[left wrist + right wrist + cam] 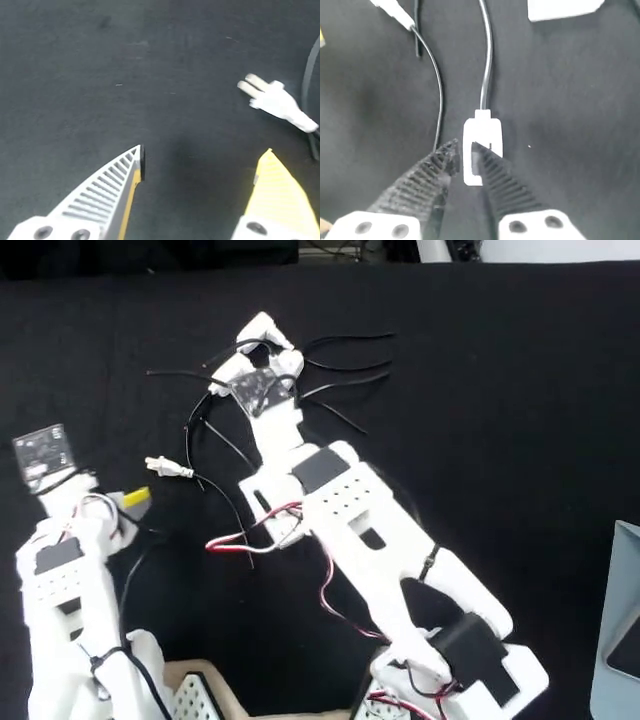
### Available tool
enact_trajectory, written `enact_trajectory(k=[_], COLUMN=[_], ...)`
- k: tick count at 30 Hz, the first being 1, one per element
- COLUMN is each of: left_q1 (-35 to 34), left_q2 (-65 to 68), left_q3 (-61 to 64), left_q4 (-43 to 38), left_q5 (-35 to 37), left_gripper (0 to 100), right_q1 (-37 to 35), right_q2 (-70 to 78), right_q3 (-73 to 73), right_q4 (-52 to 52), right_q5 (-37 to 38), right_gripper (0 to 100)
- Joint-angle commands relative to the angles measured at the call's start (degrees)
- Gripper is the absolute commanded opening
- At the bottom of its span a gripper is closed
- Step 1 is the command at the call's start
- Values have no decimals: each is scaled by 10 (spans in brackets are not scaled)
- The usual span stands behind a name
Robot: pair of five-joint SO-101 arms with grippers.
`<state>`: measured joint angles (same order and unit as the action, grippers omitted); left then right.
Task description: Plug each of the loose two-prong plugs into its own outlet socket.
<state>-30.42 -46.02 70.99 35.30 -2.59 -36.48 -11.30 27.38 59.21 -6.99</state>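
1. Bench (pixel 520 390): black top, and everything sits on it.
2. Right arm (pixel 370 520): I see it stretched diagonally from the near edge out to mid-bench, with red and white wires (pixel 235 543) looping off its side.
3. Left arm (pixel 65 580): it sits at the near left corner and is far less extended.
4. Black cables (pixel 345 365): several lie fanned out on the bench around the far end of the right arm.
5. Right hand (pixel 464 150): it's low over a white block (pixel 490 132) with its tips right at the block's near end. It's not clamped on the block, just sitting over it.
6. Left hand (pixel 205 155): it's wide apart and holds nothing. There's bare bench between the white finger (pixel 115 185) and the yellow finger (pixel 277 190).
7. White block: it lies flat, with a cable running off its far end. A second white piece (pixel 565 9) sits well beyond it.
8. Two-prong plug (pixel 275 100): it's white and lies loose on the bench between the two arms, near the yellow finger but not touching it. Both prongs are bare, and in the high view they point toward the left edge. Its cable trails off toward the right arm.
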Motion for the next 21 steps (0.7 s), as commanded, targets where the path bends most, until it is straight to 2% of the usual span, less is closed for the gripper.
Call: enact_trajectory(k=[1, 5, 10, 21], left_q1=[-53, -66, -67, -63], left_q2=[-13, -11, -13, -10], left_q3=[-36, -12, -4, -2], left_q4=[-4, -8, -8, -8], left_q5=[6, 5, 4, 3], left_gripper=[353, 353, 353, 353], right_q1=[-25, -55, -57, -56], right_q2=[24, 106, 219, 401], right_q3=[-51, -92, -164, -293], right_q4=[1, -29, -82, -84], right_q5=[4, 4, 4, 4], right_gripper=[186, 194, 194, 194])
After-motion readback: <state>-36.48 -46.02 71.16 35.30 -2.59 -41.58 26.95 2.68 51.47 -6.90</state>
